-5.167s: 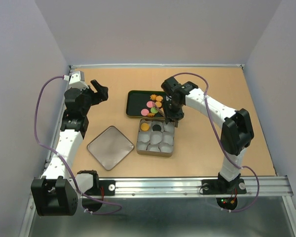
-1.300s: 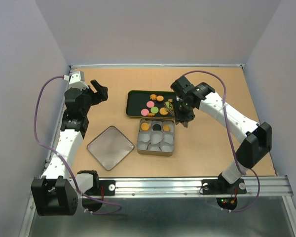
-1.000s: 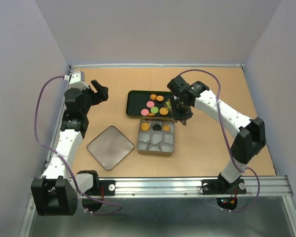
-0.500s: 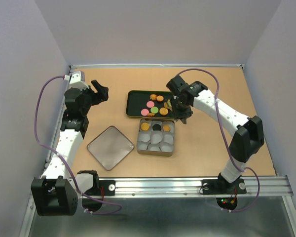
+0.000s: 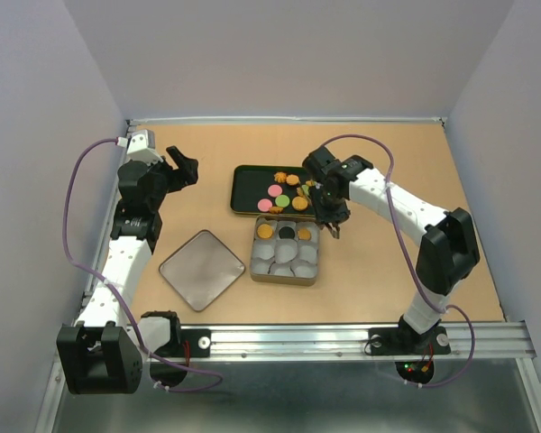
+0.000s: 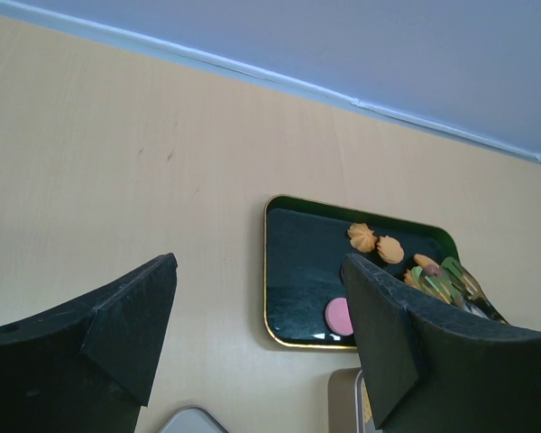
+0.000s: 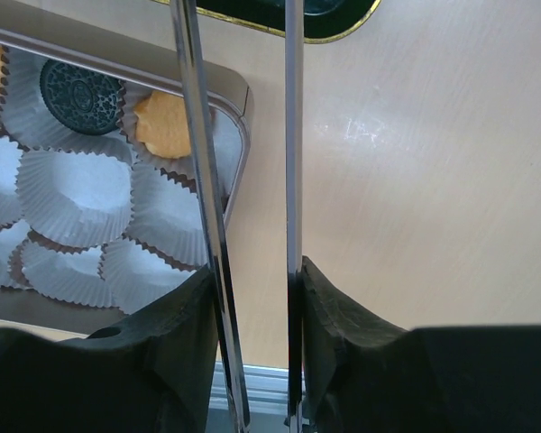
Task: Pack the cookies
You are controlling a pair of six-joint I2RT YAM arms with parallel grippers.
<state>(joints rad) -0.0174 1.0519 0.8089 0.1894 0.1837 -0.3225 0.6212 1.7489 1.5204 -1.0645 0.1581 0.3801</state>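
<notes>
TABLETOP FROM ABOVE: 2 robot arms point(image 5: 126, 257), 1 at 7 o'clock, 1 at 4 o'clock. Btw. them: 1 dark tray point(image 5: 248, 189) w/ gold rim, 1 square tin point(image 5: 282, 280) at the tray's 6 o'clock, and 1 loose square lid point(image 5: 201, 269) at the tin's 9 o'clock. The tin has 9 white paper cups point(image 7: 72, 194), 3 rows of 3; 3 filled, 6 not. In the tin are 3 cookies point(image 7: 162, 122): 2 orange, 1 black, all in the 12 o'clock row. On the tray, approx. 8 more, incl. 2 pink, 1 green, 2 orange flower shapes at its 12 o'clock, rest orange; exact no. too small to fix. Purple cables point(image 5: 68, 207): 2, 1 per arm.
</notes>
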